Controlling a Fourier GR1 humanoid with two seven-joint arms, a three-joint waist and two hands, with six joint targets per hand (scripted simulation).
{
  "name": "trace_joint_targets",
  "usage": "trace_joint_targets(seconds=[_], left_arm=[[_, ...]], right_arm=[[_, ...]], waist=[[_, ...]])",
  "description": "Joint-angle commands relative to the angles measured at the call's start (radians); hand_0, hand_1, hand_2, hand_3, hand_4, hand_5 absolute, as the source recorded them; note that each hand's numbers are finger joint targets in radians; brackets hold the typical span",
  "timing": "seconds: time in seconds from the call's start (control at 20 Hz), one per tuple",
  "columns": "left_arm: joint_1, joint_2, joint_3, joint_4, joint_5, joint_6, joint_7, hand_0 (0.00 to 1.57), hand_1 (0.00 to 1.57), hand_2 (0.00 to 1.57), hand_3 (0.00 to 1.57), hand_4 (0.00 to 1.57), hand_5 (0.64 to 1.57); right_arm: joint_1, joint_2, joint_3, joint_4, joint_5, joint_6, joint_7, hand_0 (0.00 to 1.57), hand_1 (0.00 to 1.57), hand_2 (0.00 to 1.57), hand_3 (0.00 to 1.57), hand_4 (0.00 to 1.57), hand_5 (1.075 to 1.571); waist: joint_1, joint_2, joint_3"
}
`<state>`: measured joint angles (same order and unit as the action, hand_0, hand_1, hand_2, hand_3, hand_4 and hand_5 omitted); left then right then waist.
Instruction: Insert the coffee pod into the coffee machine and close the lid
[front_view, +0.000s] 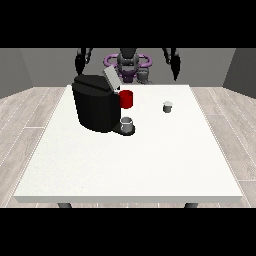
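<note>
One small coffee pod (167, 106) right of coffee machine (97, 102), surely light and stiff; best pinched at sides. Both robot hands raised far, holding nothing; finger state impossible to tell.

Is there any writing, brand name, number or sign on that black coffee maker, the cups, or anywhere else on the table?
None can be read anywhere in the front view.
Coffee machine: plain black, with no label or brand showing.
Red part beside its raised lid: no marking.
Grey cup on the machine's base: no marking.
Small coffee pod on the white table: too small to show any print.
</note>
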<state>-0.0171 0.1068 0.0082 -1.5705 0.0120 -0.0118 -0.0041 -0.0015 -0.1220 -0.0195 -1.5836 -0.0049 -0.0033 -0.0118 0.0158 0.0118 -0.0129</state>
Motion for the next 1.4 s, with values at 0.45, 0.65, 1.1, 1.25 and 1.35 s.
trace_joint_targets(seconds=[0.45,0.65,1.1,1.25,1.35], left_arm=[[-0.063,0.186,0.089,0.055,-0.033,-0.129,-0.097,0.00,0.00,0.00,0.00,0.00,1.571],[-0.181,0.231,0.130,0.171,-0.020,-0.162,-0.036,0.00,0.00,0.00,0.00,0.00,1.571],[-0.308,0.295,0.214,0.512,-0.062,-0.168,-0.151,0.00,0.00,0.00,0.00,0.00,1.571],[-0.348,0.266,0.177,0.565,-0.122,-0.124,-0.162,0.00,0.00,0.00,0.00,0.00,1.571],[-0.392,0.318,0.202,0.622,-0.120,-0.153,-0.137,0.00,0.00,0.00,0.00,0.00,1.571]], right_arm=[[0.011,0.077,-0.054,0.019,-0.028,-0.062,-0.115,0.00,0.00,0.00,0.00,0.09,1.571],[-0.044,0.099,-0.031,0.015,-0.020,-0.075,-0.117,0.00,0.00,0.00,0.00,0.27,1.571],[-0.063,0.120,0.059,-0.088,0.004,-0.103,-0.083,0.00,0.00,0.00,0.00,0.23,1.571],[-0.123,0.104,0.029,-0.055,0.000,-0.107,-0.076,0.00,0.00,0.00,0.00,0.23,1.571],[-0.110,0.098,0.027,-0.043,-0.026,-0.085,-0.069,0.00,0.00,0.00,0.00,0.28,1.571]], waist=[[-0.079,0.009,0.0131],[-0.113,0.068,0.0129],[-0.195,0.165,0.0122],[-0.176,0.191,0.0124],[-0.178,0.185,0.0126]])
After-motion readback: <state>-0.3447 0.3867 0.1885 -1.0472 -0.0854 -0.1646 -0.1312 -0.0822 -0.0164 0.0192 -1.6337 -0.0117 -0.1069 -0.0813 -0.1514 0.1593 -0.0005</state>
